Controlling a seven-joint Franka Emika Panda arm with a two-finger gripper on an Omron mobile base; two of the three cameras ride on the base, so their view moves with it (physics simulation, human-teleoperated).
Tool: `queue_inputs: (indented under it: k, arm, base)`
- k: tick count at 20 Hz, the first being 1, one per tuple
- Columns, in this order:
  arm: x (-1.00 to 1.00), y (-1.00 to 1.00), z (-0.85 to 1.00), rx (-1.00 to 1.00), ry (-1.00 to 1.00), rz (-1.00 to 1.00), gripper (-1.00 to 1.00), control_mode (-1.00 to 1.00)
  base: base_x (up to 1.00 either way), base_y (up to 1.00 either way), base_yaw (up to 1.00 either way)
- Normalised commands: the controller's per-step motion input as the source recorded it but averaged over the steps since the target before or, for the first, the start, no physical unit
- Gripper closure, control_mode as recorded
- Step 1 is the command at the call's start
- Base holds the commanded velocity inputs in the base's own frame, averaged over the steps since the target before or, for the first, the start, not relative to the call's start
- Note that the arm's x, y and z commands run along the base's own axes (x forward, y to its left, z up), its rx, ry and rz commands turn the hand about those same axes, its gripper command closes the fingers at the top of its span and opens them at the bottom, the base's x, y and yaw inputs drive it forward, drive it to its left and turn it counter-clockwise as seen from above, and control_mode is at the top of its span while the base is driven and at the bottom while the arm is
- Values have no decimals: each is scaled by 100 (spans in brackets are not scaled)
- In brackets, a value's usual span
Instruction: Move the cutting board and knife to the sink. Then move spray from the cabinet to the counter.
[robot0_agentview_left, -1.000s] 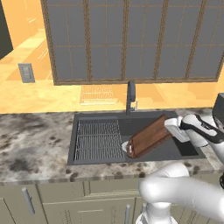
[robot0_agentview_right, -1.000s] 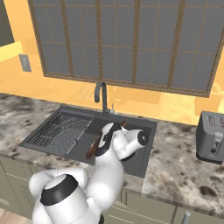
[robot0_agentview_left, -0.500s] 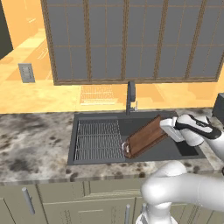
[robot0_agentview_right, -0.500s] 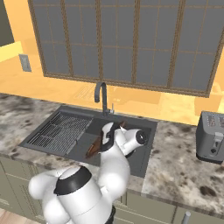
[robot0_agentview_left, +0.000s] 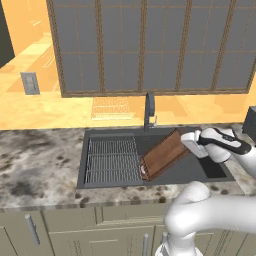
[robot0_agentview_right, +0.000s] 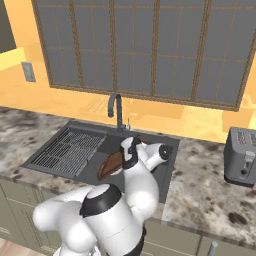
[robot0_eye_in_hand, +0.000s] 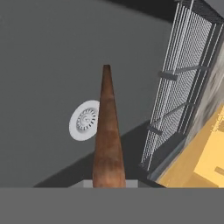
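The reddish-brown cutting board (robot0_agentview_left: 162, 155) hangs tilted over the dark sink (robot0_agentview_left: 205, 170), its low end near the basin floor. My gripper (robot0_agentview_left: 187, 143) is shut on its upper right end. From the right the board (robot0_agentview_right: 111, 165) pokes out left of the gripper (robot0_agentview_right: 128, 156). In the hand view the board (robot0_eye_in_hand: 107, 135) runs edge-on away from me, above the white drain (robot0_eye_in_hand: 85, 120). Speckled counter (robot0_agentview_left: 40, 165) surrounds the sink. The knife and the spray are out of view.
A wire grid rack (robot0_agentview_left: 112, 160) fills the sink's left half. The dark faucet (robot0_agentview_left: 149, 110) stands behind the basin. A grey toaster (robot0_agentview_right: 242, 160) sits on the counter (robot0_agentview_right: 200, 190) to the right. A large window rises behind.
The arm has carried the cutting board a little to the left over the basin. The grip on the board is unchanged.
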Motion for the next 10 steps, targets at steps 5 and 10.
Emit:
queue_inputs:
  k: [5, 10]
  arm:
    - [15, 7, -6, 4, -4, 3, 100, -100]
    - [14, 9, -5, 4, -4, 0, 100, -100]
  base:
    - [0, 0, 0]
    - [0, 0, 0]
